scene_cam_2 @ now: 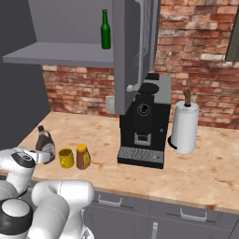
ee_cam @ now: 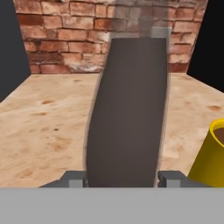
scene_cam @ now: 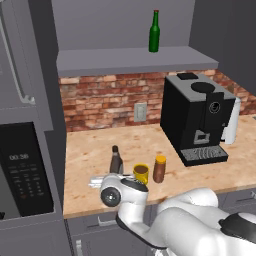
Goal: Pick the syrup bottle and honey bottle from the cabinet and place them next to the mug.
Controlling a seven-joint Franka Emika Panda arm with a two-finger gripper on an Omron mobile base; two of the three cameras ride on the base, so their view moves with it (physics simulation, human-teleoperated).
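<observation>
Brown, tall syrup bottle [scene_cam: 116, 161] stands lower centre on the wooden counter [scene_cam: 100, 145], left of the small yellow mug [scene_cam: 141, 173] and squat amber honey bottle [scene_cam: 159, 169]. Right base view: same row at lower left. Hand view: claw [ee_cam: 124, 178] grips the bottle at centre.

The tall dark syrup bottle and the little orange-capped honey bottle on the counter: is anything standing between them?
Yes. The yellow mug stands between the syrup bottle and the honey bottle, as both base views show.
</observation>
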